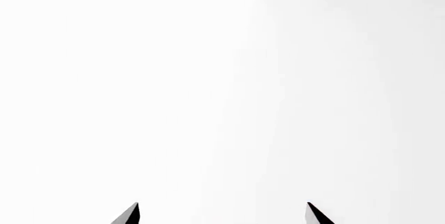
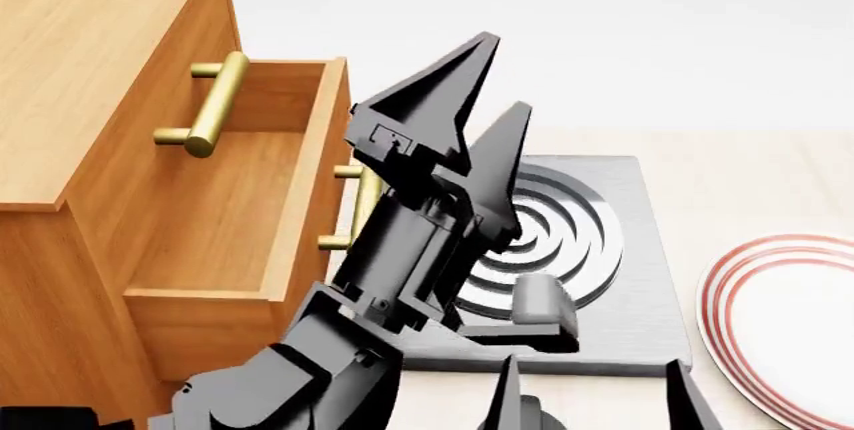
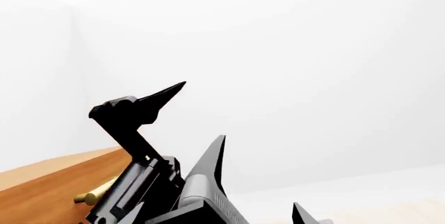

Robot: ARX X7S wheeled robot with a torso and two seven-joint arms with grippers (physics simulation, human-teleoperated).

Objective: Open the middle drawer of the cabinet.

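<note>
1. In the head view the cabinet filled the left of the frame, and the middle drawer stood pulled well out of it, its bare wooden interior open to view at centre left.

2. The drawer's flat front ran down the middle of the frame, and its brass handle showed only in part, just behind the left gripper.

3. The drawer front above it, at upper left, appeared shut, its own brass bar untouched.

4. The left gripper pointed upward at upper centre with its two dark fingers spread and nothing between them; it was off the handle, though the arm sat close beside the drawer front. The left wrist view agreed: two fingertips well apart at the bottom edge, against blank white.

5. Of the right gripper only two finger points showed at the bottom edge of the head view, apart and empty. In the right wrist view just one of its tips was plain at the lower right, so that view alone could not settle it.

6. A grey stove plate with a spiral burner and a red-rimmed plate lay at the right of the head view, taking no part in the work.

7. By my judgement the opening was essentially done. At most a little more travel remained, and whether the drawer had reached its stop could not be told.
</note>
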